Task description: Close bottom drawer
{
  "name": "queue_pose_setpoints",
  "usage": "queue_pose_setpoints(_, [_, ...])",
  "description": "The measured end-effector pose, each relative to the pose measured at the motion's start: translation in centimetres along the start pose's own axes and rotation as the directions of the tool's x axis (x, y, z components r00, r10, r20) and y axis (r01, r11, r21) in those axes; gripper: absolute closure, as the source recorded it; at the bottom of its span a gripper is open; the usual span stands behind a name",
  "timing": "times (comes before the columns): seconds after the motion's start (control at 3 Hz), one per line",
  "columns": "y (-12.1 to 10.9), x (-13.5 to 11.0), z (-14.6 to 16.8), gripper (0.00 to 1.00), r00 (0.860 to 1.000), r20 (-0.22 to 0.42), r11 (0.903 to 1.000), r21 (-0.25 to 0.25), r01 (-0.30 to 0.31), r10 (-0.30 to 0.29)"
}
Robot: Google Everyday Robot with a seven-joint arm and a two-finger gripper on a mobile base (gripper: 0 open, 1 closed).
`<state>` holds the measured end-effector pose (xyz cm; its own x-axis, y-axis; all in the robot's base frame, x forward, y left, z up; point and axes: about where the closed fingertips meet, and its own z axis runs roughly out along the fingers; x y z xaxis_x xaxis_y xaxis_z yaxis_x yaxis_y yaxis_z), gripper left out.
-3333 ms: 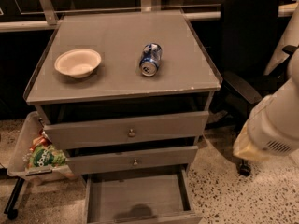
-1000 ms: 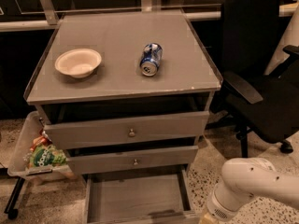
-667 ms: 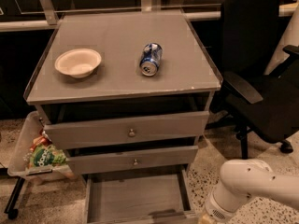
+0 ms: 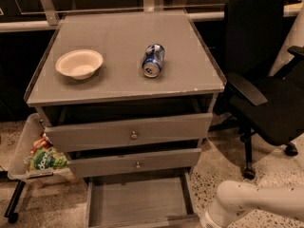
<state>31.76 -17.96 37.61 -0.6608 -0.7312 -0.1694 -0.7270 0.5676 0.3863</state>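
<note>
Staying beside the open bottom drawer (image 4: 137,201), gripper remains below frame.

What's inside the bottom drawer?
Only its bare grey floor shows in the bottom drawer; the back hides under the middle drawer. The gripper is out of view, past the arm.

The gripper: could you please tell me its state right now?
Gripper: cannot be told; it is out of view below the frame, past the white arm beside the open bottom drawer.
</note>
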Motion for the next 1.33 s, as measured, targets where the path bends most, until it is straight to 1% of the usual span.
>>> queue_pose_setpoints(0.33, [-1.0, 0.8, 6.3, 1.0, 1.0, 0.009, 0.9968, -0.077, -0.021, 0.021])
queue_pose_setpoints(0.67, [0.2, 1.7, 8.9, 1.0, 0.999, -0.003, 0.9909, -0.129, -0.038, 0.038])
queue_pose_setpoints(1.0, [0.2, 1.7, 8.9, 1.0, 0.999, -0.003, 0.9908, -0.129, -0.038, 0.038])
queue_pose_setpoints(1.33, [-0.3, 1.4, 10.9, 1.0, 0.999, 0.001, 0.9877, -0.151, -0.042, 0.043])
